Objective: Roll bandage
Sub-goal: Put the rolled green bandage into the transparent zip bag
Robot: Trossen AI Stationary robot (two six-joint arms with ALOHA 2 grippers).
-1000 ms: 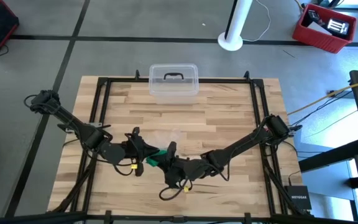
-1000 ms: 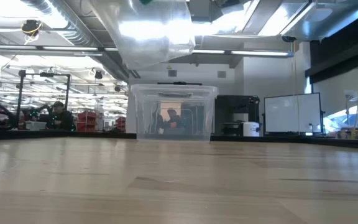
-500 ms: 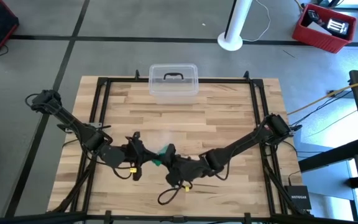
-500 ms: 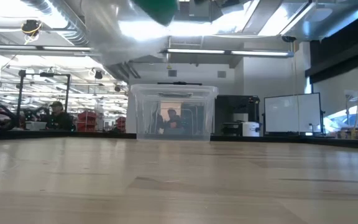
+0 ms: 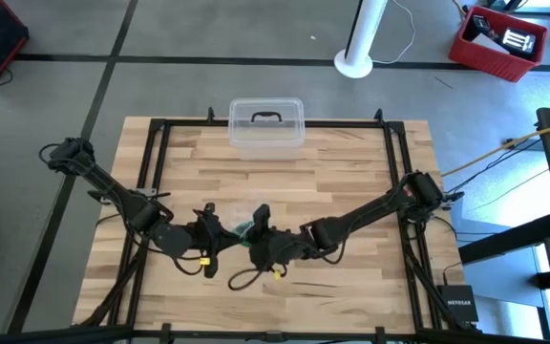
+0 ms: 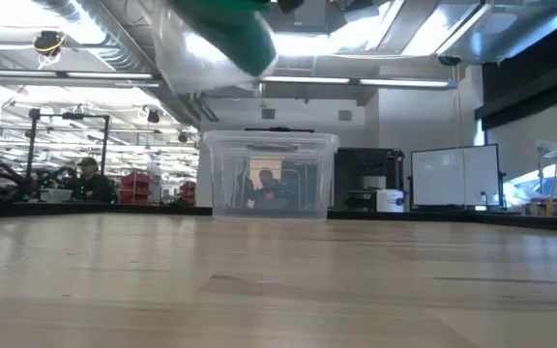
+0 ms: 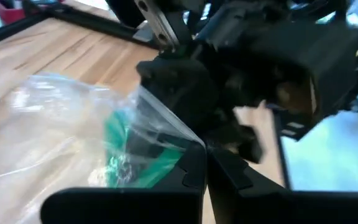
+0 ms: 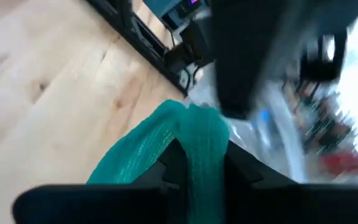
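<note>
bandage lifted off table, in front of clear bin | soft, light, floppy; grip bunched end | my right gripper clenched on bandage | my left gripper pinching plastic wrapper

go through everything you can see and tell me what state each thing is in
Bandage: off the table, pinched in the right claw.
Wrapper: crinkled, around part of the bandage, gripped by the left claw.
Bin: lid on, at the table's far edge.
Left claw: shut on the wrapper.
Right claw: shut on the bandage.
</note>
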